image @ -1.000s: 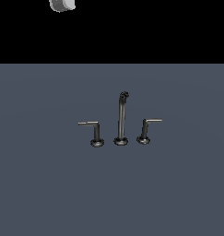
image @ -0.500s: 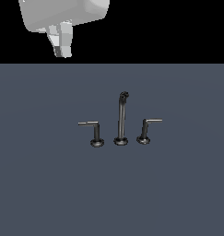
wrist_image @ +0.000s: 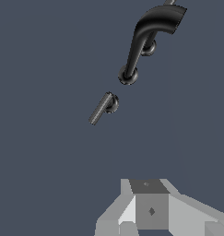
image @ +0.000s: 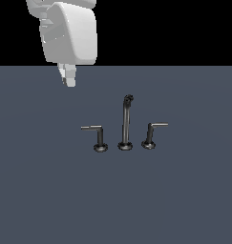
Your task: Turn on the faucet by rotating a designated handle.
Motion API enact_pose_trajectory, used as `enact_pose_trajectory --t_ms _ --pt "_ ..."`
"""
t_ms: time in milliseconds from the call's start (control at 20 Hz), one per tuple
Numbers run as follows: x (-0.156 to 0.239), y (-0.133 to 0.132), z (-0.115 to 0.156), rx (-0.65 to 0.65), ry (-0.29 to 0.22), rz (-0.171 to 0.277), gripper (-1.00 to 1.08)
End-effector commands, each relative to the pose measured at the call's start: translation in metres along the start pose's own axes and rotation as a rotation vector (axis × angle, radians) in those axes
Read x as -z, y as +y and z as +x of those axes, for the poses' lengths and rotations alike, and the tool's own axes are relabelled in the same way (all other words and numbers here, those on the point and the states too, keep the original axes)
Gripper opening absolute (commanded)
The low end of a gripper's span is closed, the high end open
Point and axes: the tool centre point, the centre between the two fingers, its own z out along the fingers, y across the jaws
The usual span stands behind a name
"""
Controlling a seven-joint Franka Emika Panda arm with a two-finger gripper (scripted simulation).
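Note:
The faucet (image: 125,125) stands on the dark grey surface: a tall thin spout with a hooked tip between two short L-shaped levers. The handle (image: 99,138) has a straight upright post, its arm pointing to the exterior view's left. Its twin (image: 151,135) leans slightly, arm pointing right. My gripper (image: 67,78) hangs high, above and to the exterior view's left of the handle, well apart from it, fingers together on nothing. The wrist view shows the handle (wrist_image: 102,107), the spout (wrist_image: 145,37) and my gripper (wrist_image: 150,205).
The flat dark grey surface (image: 50,190) spreads all around the faucet. The arm's white body (image: 72,33) fills the upper part of the exterior view's left. The twin's base (wrist_image: 149,48) peeks from behind the spout in the wrist view.
The arm has come down into the exterior view from the top, bringing the gripper lower and nearer the faucet. The faucet's parts have not moved.

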Motion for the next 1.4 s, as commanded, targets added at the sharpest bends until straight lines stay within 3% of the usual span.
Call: enact_pose_trajectory --t_ms 0,1350 --pt "-0.013 -0.008 0.003 -0.046 -0.001 0.000 -1.00" --pt "-0.137 -0.074 0.062 -0.497 -0.003 -0.019 -1.00"
